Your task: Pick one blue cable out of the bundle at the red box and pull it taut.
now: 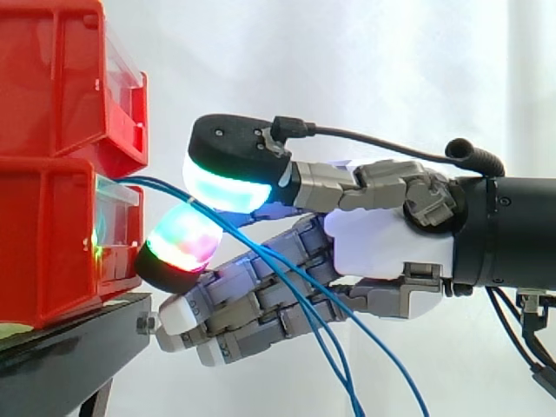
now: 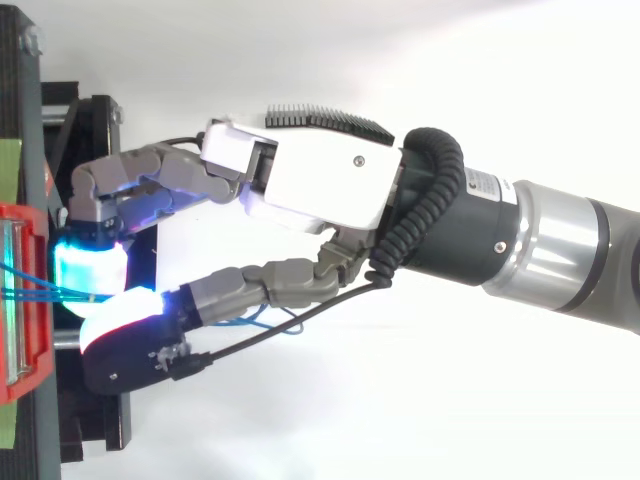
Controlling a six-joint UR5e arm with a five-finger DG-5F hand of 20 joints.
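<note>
Thin blue cables (image 1: 156,182) come out of the front of the lower red box (image 1: 48,243) and hang down to the lower right, across the hand's underside. My hand (image 1: 391,243) reaches in from the right, level with that box. Two glowing fingertips, an upper one (image 1: 228,187) and a lower one (image 1: 181,236), close on a blue cable right in front of the box opening. The other fingers curl below, near the stand's edge. In the top view the same two pads (image 2: 92,268) meet over the blue cables (image 2: 30,293) at the box rim (image 2: 12,215).
A second red box (image 1: 52,78) is stacked on the lower one. Both rest on a black stand (image 1: 69,347) whose corner lies just left of the curled fingers. A white curtain is behind.
</note>
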